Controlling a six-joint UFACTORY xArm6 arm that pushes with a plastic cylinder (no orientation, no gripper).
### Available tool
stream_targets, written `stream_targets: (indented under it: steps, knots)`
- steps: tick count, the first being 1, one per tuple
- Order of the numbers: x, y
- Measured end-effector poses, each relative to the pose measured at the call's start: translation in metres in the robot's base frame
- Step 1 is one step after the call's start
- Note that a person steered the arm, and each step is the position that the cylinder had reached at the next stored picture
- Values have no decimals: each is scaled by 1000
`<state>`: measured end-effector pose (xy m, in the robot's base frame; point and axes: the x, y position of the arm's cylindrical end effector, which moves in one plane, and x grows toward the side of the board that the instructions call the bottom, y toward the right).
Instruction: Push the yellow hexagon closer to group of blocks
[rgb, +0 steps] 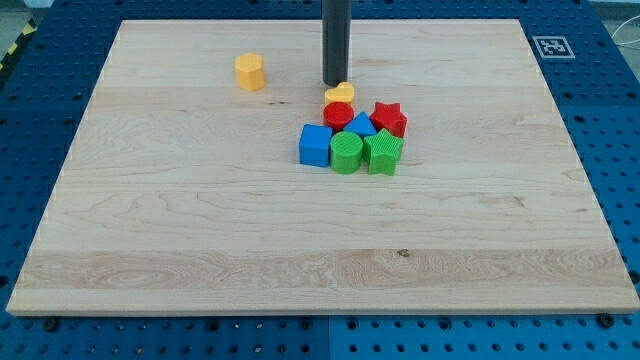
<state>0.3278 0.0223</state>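
Left of seven clustered blocks, one yellow hexagon sits alone; my tip, grasping nothing, touches the yellow heart.

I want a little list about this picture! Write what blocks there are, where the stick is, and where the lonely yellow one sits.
lonely block: yellow hexagon, alone toward the view's top left, apart from the rest
group: yellow heart, red cylinder, red star, blue block, blue cube, green cylinder, green star, packed together
stick: my tip sits just above the yellow heart, right of the hexagon
board: wooden board
job: hexagon not yet near the group
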Motion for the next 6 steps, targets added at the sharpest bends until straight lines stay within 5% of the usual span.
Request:
stream_targets:
  steps: [2, 3, 6]
  knots:
    - [26, 20]
    - [-8, 16]
    - [-33, -125]
